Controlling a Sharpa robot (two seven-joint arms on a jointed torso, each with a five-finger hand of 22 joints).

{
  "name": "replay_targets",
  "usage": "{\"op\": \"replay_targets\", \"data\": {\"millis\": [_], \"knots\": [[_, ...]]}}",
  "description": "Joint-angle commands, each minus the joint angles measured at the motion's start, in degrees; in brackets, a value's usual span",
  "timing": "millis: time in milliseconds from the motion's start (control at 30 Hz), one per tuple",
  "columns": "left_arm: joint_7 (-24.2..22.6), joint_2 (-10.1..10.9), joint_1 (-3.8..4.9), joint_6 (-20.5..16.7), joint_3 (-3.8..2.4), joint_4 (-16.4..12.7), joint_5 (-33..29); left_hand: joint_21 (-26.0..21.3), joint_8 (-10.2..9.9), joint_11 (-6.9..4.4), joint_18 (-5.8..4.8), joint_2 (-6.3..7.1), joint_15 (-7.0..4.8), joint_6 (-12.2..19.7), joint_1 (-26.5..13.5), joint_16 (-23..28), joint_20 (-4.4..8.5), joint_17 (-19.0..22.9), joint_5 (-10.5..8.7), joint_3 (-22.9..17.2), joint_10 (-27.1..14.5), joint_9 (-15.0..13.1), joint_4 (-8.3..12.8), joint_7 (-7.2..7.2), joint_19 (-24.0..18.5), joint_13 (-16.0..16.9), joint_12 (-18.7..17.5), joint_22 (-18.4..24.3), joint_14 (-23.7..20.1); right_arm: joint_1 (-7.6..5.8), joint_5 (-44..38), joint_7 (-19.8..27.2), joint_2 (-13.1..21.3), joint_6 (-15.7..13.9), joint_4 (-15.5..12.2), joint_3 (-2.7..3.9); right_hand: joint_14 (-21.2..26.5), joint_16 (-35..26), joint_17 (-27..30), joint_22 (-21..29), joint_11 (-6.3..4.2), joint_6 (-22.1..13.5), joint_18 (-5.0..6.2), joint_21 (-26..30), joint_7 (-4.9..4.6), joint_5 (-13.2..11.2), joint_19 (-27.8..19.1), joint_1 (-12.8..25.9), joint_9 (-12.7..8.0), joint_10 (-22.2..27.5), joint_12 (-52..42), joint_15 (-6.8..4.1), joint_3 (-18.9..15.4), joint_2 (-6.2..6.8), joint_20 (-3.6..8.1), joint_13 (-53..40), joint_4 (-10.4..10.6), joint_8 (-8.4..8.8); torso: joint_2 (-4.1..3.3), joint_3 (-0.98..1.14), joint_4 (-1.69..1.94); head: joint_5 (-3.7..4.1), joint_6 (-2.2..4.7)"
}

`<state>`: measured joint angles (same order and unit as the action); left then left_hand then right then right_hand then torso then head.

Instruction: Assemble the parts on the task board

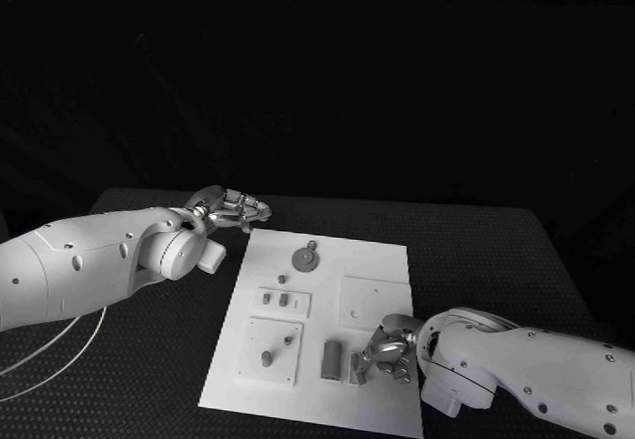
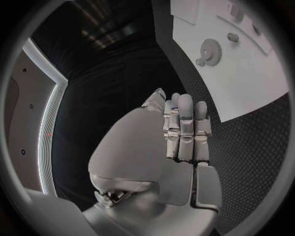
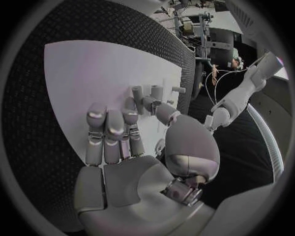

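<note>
A: So, the task board [image 1: 321,325] is seen as a white plate in the middle of the black table [image 1: 518,252]. A gear-shaped part [image 1: 305,258] lies near its far edge, small pegs [image 1: 274,299] at its middle.

B: And the hands?

A: The right hand [image 1: 385,352] is placed over the board's near right area, beside an upright grey part [image 1: 334,361]; whether anything is pinched cannot be told. The left hand [image 1: 229,210] is held off the far left corner, fingers curled, nothing gripped.

B: Any differences between views?

A: The gear's teeth [image 2: 211,51] are shown clearly from the left wrist. Open tabletop is left beyond the board's right edge.
</note>
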<state>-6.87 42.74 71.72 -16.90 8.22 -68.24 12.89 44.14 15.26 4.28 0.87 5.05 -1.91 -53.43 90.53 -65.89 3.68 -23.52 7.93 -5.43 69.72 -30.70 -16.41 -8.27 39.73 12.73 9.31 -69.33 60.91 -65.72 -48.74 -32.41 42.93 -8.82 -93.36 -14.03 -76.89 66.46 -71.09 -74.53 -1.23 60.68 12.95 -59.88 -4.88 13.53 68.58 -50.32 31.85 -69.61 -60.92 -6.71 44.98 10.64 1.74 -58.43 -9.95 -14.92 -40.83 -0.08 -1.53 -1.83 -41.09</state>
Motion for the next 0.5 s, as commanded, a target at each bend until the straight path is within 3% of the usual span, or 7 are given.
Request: {"op": "replay_targets", "data": {"millis": [33, 500], "knots": [[-0.21, -0.01, 0.04, 0.76, -0.03, -0.18, 0.26, -0.24, -0.31, 0.11, -0.87, 0.12, 0.01, 0.12, -0.33, 0.09, 3.01, -0.07, 0.22, -0.32, 0.11, 0.07, -0.1, -0.26, 0.14, -0.08, -0.32, -0.09, 0.1, 0.1, 0.46, 0.85, -0.09, 0.42, 0.06, -0.03, 0.2, -0.23, 0.06, 0.08, -0.12, 0.12, 2.05, 0.06, -0.13, -0.23, 0.13, 0.16, -0.06, 0.02, 0.36, -0.33, -0.36, 0.52, 0.33, -0.09, 0.01, -0.17, -0.02, 0.0, 0.0, -0.08, -0.12], [-0.19, 0.16, 0.04, 0.75, -0.03, -0.27, 0.3, -0.25, -0.32, 0.11, -0.87, 0.13, 0.01, 0.12, -0.37, 0.09, 2.99, -0.08, 0.22, -0.31, 0.1, 0.07, -0.11, -0.26, 0.14, -0.09, -0.33, -0.12, 0.1, 0.54, 0.63, 0.96, -0.93, 0.88, 1.34, -0.04, 0.25, -0.31, 0.09, 0.19, -0.14, 0.1, 2.05, 0.15, -0.12, -1.28, 0.12, 0.77, -0.13, 0.15, 0.36, -0.37, -0.91, 0.47, 0.4, -0.19, 0.57, -0.15, -0.06, 0.04, 0.03, -0.17, -0.15]]}}
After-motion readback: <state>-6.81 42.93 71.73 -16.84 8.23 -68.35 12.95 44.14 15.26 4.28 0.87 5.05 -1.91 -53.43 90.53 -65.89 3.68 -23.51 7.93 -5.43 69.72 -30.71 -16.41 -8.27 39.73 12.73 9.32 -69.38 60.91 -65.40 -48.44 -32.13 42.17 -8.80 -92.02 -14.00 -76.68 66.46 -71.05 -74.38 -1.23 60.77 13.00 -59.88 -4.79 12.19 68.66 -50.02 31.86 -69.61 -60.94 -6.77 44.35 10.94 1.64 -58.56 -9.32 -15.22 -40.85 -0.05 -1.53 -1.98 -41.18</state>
